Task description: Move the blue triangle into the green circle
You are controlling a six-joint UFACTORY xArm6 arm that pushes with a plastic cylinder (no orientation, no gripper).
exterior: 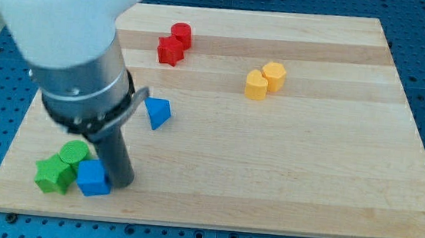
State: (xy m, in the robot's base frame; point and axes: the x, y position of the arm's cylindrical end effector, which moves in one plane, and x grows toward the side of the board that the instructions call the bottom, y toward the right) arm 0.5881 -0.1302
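My tip (pixel 120 183) rests on the pale wooden surface (pixel 286 156) near the view's bottom left, touching or just beside the right face of the blue cube block (pixel 93 178). There are no fingers here, only a straight dark rod, so it holds nothing. The green circle block (pixel 73 151) sits just up and left of the blue cube, with a green star-like block (pixel 53 174) touching it at the view's left; its exact shape is hard to make out. The blue triangle block (pixel 157 113) lies apart from my tip, toward the view's top and slightly right, close beside the rod's grey housing. Two red blocks (pixel 174 44) sit together near the top, and two yellow blocks (pixel 265 80) sit together right of centre.
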